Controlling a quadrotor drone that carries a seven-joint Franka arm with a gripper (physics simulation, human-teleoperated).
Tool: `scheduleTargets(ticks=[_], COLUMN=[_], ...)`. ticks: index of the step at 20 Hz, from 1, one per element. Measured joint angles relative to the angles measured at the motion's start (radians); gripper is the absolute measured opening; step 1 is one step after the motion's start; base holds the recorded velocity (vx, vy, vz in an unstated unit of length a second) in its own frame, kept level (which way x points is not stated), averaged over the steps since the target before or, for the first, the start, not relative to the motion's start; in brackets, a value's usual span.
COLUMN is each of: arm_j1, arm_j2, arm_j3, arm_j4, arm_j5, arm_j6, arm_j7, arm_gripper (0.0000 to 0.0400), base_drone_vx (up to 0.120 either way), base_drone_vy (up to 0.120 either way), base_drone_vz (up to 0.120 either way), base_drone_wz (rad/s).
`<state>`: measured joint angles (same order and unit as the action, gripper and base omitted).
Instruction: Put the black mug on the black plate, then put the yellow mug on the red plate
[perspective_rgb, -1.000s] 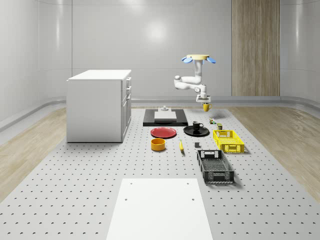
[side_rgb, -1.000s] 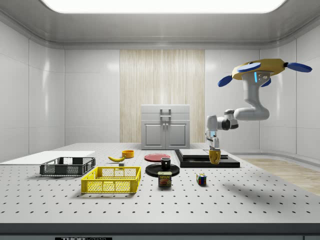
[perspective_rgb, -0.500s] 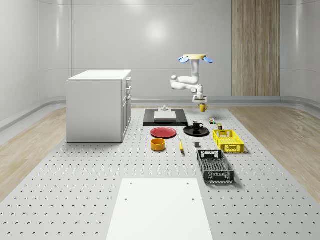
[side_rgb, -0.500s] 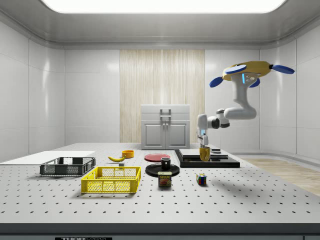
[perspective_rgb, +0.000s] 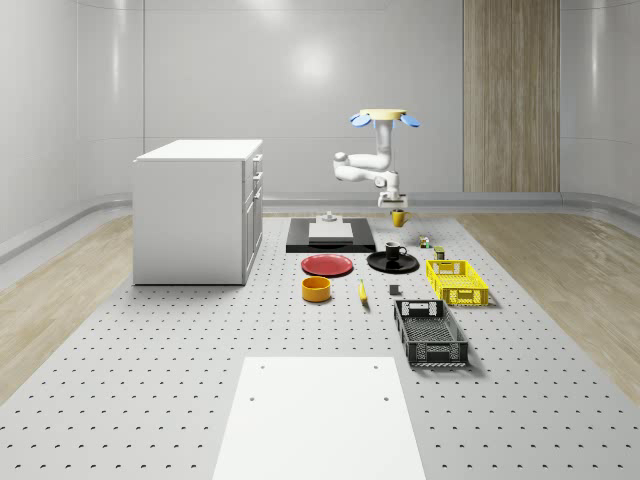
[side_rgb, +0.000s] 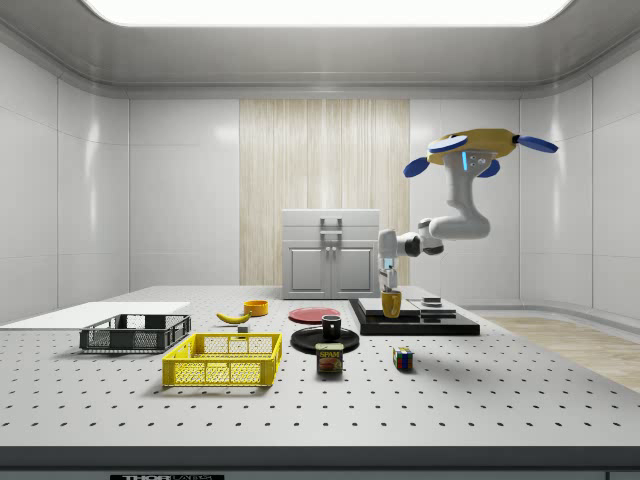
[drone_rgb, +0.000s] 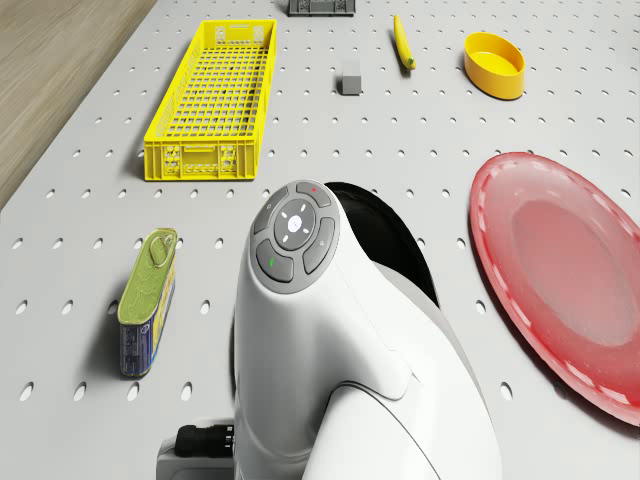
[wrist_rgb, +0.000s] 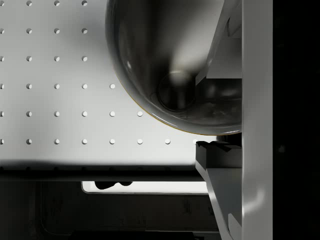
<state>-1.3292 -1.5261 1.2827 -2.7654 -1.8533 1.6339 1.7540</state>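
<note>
round red plate (perspective_rgb: 328, 265): sits flat on the table, nothing on it
small black mug (perspective_rgb: 394, 252): already on the round black plate (perspective_rgb: 392, 263), just beside the red plate
gripper (side_rgb: 387, 287): clamped on the yellow mug (side_rgb: 391, 304), up in the air beyond the black plate
drone (perspective_rgb: 378, 118): hovering past the red plate, above the table's far end

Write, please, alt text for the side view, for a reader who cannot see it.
The drone hovers above the table's right end while its gripper carries the yellow mug in the air near a black slab. The black mug already stands on the black plate, with the red plate behind it.
</note>
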Motion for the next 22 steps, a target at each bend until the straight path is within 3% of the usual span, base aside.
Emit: scheduleTargets(ticks=[22], arm_j1=[-0.002], arm_j2=[-0.006], arm_j3=[0.0], arm_j4=[0.0], arm_j5=[0.003], arm_j6=[0.005], arm_j7=[0.001], arm_gripper=[0.011], base_drone_vx=[0.12], base_drone_vy=[-0.12], base_drone_vz=[0.0], base_drone_wz=[0.0])
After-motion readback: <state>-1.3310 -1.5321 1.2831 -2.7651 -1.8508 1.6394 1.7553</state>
